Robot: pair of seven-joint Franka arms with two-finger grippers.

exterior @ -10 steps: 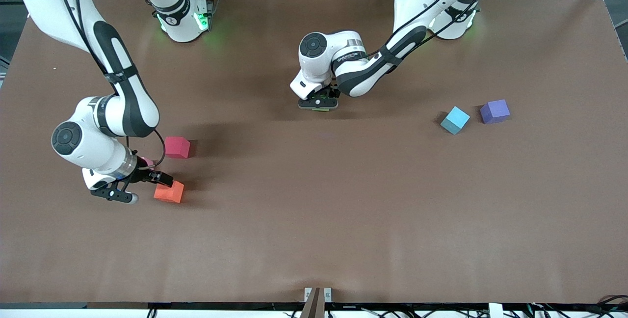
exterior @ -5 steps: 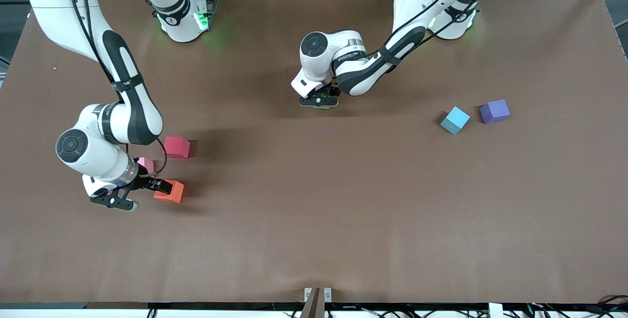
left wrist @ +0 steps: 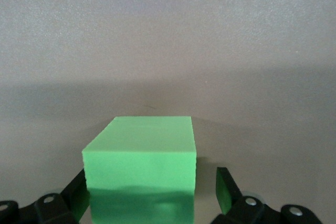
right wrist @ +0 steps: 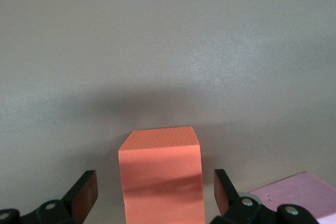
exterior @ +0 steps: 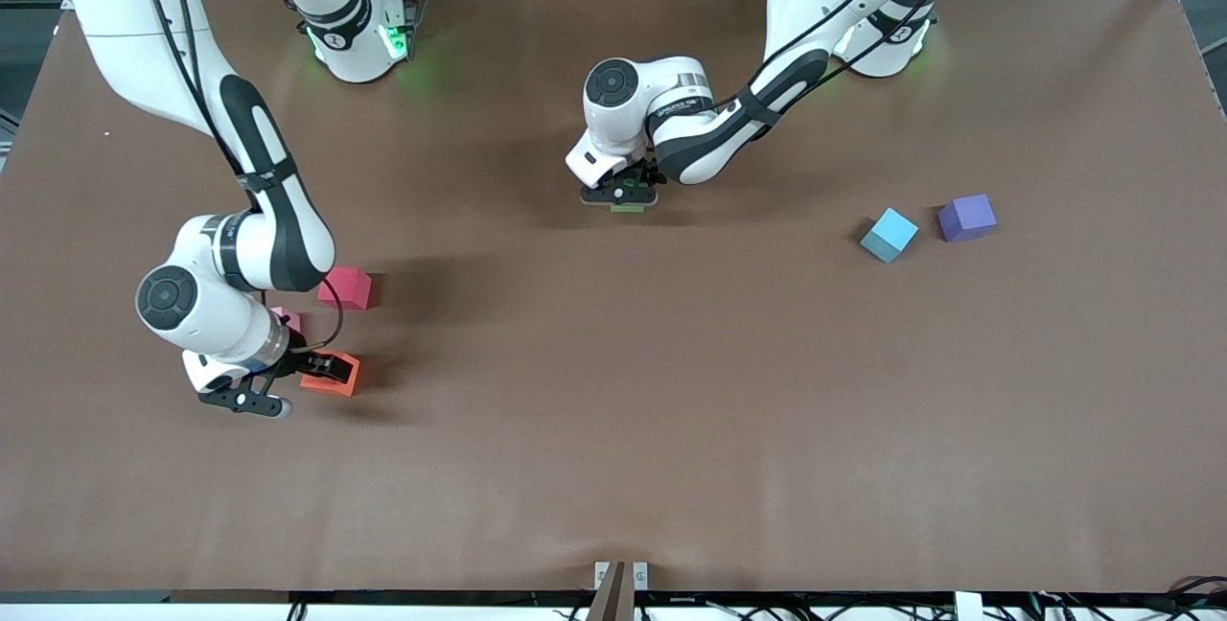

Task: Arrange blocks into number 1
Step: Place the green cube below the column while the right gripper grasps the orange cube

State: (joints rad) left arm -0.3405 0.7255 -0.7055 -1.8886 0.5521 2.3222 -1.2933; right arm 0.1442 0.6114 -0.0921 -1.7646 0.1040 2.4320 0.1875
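Observation:
In the left wrist view the green block (left wrist: 140, 153) rests on the table between the fingers of my open left gripper (left wrist: 151, 192). One finger is close against it and the other stands apart. From the front, that left gripper (exterior: 620, 196) sits low over the green block (exterior: 629, 209) at the table's middle. My right gripper (right wrist: 154, 187) is open, with the orange block (right wrist: 160, 174) between its fingers and a gap on each side. The front view shows the right gripper (exterior: 288, 383) beside the orange block (exterior: 335, 378). The pink block (exterior: 287, 318) is partly hidden by the arm, and the red block (exterior: 347, 287) lies nearby.
The light blue block (exterior: 890, 235) and the purple block (exterior: 967, 218) lie side by side toward the left arm's end of the table. A corner of the pink block (right wrist: 294, 195) shows close to one right finger.
My right arm has shifted toward the table's middle, bringing its gripper onto the orange block and covering more of the pink one. The left gripper has edged slightly toward the bases, and more green shows.

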